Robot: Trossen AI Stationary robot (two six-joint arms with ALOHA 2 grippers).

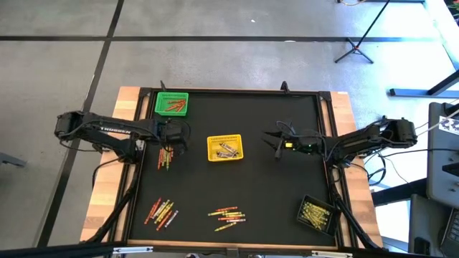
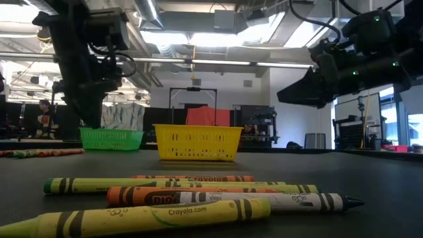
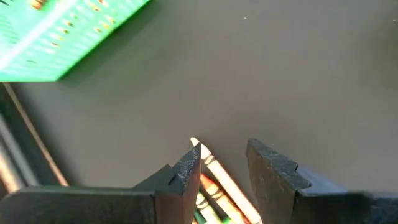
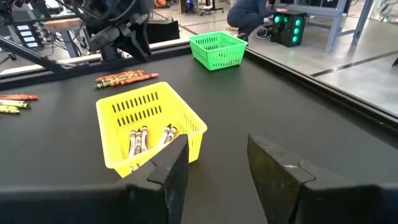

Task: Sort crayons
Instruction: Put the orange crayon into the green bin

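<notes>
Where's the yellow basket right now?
In the high view the yellow basket sits mid-table, between the left gripper and the right gripper, with the green basket toward the far left corner.

Three baskets on table (image 1: 251,186): one (image 1: 172,104) far-left corner, one (image 1: 224,147) centre, one (image 1: 317,213) near-right corner. Loose crayons (image 1: 227,215) lie along near edge and left of the centre basket.

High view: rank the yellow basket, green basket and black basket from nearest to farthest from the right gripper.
From the right gripper:
1. Yellow basket, just beside it, mid-table.
2. Black basket, at the table's corner on the right arm's side.
3. Green basket, far corner by the left arm.
</notes>
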